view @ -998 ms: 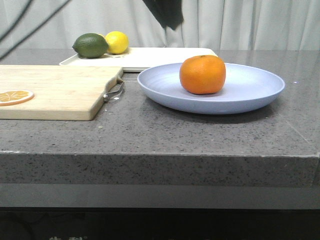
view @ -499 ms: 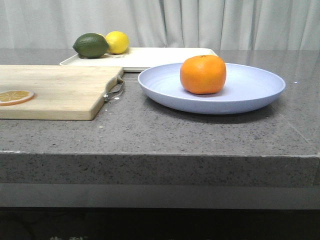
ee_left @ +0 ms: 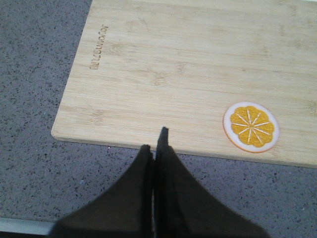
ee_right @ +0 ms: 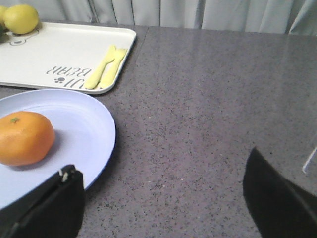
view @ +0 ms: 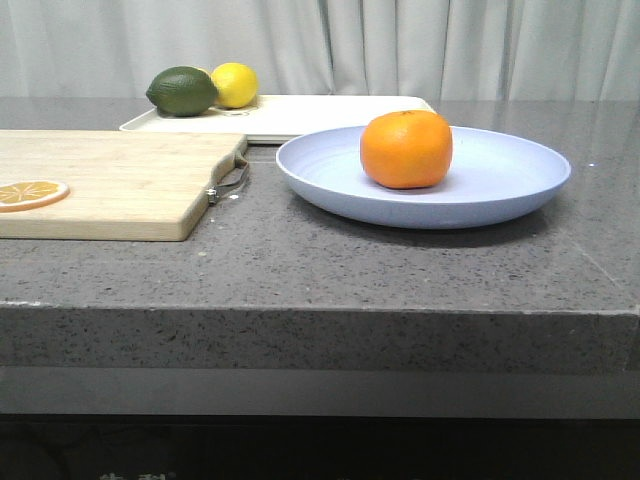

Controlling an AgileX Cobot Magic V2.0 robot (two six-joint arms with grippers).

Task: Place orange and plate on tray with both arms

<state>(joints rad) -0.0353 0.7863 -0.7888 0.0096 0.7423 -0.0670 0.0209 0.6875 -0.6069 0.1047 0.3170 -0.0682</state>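
Front view: we see the orange (view: 406, 149) sitting on the lavender-blue plate (view: 500, 175), which rests on the grey stone counter (view: 330, 270). Just behind the plate lies the white tray (view: 330, 113), holding a lime (view: 182, 90) and a lemon (view: 234, 84) at its far left end. A wooden cutting board (view: 120, 180) with an orange slice (view: 32, 193) lies to the left of the plate. Neither gripper appears here.

Left wrist view: we find the left gripper (ee_left: 155, 141) with its dark fingers pressed together, empty, above the counter at the near edge of the cutting board. The slice lies on the board off to one side. No task item shows in this view.

Right wrist view: our right gripper (ee_right: 163, 193) stands spread wide, holding nothing, its fingers (ee_right: 49, 203) high over the counter. One finger overlaps the plate's rim in the view, high above it; the orange lies on the plate just beyond that finger, outside the gap. The tray, printed with a yellow spoon and fork (ee_right: 105, 67), lies beyond the plate.
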